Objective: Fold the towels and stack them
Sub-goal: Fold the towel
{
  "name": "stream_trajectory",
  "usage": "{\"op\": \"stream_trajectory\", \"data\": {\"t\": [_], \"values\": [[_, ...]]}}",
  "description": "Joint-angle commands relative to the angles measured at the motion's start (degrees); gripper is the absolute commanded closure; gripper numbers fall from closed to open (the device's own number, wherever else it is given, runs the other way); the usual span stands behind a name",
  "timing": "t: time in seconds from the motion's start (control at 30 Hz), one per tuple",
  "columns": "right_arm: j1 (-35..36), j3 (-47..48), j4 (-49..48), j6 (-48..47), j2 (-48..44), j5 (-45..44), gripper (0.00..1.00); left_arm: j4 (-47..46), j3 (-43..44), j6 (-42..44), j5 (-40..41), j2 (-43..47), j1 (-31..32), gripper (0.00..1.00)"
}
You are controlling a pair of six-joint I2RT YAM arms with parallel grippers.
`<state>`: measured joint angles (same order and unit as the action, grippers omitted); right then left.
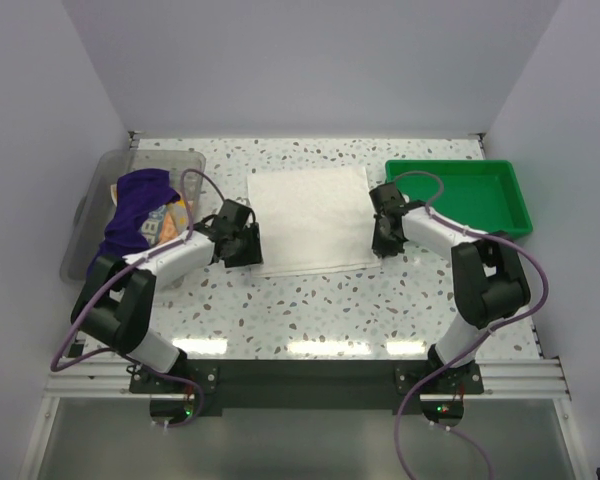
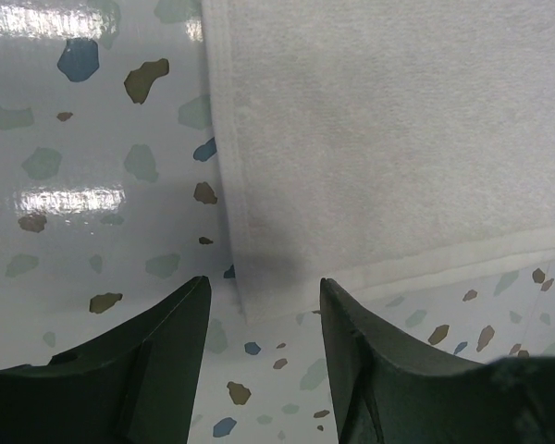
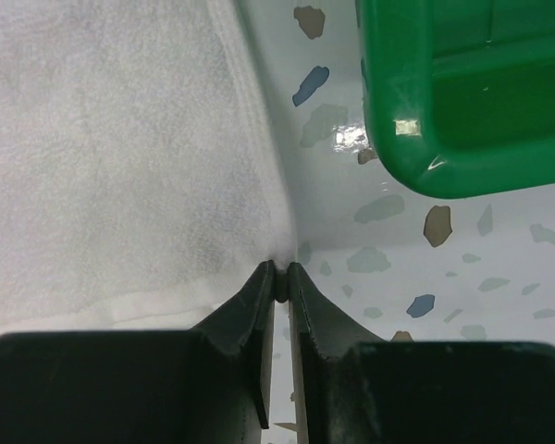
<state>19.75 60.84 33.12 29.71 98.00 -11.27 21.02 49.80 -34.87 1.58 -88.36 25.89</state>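
The right gripper point(image 3: 279, 277) pinches the white towel point(image 3: 120, 139); the left gripper point(image 2: 264, 296), wide, should straddle the corner just ahead.

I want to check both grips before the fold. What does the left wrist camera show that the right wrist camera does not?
Only left wrist: the left gripper, open over a corner of the white towel. Only right wrist: the right gripper, shut on a towel corner, and a corner of the green tray. Both: the white towel lying on the speckled table.
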Motion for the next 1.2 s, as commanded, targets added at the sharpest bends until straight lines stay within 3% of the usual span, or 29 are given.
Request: {"op": "stream_trajectory", "data": {"t": [0.0,0.23,0.33,0.63,0.87,0.97,1.03,1.17], "values": [[-0.2,3.1,2.0,-1.0,-2.4,-1.7,0.87,0.7,1.9,1.0,0.6,-0.4,-0.2,0.44],[-0.3,3.7,1.3,-1.7,-1.6,0.1,0.85,0.7,1.8,1.5,0.0,-0.8,-0.2,0.44],[-0.1,4.1,1.5,-1.7,-0.1,0.5,0.77,0.8,1.9,1.6,-0.3,-0.9,-0.2,0.44],[-0.2,3.8,0.5,-1.4,1.1,1.2,0.82,0.9,1.9,1.8,-0.4,-0.9,-0.2,0.44],[-0.2,2.2,0.6,-0.9,2.6,0.5,0.74,1.1,1.8,2.1,-0.4,-1.0,-0.2,0.43],[-0.2,1.7,-0.1,-0.9,2.6,0.3,0.76,1.2,1.9,2.3,-0.4,-1.1,-0.2,0.43],[-0.2,1.6,-0.1,-0.8,2.3,0.3,0.85,1.3,1.8,2.4,-0.3,-1.0,-0.2,0.43],[-0.2,3.3,1.5,-1.5,1.4,-1.2,0.91,1.4,1.8,2.4,0.2,-1.0,-0.3,0.43]]}}
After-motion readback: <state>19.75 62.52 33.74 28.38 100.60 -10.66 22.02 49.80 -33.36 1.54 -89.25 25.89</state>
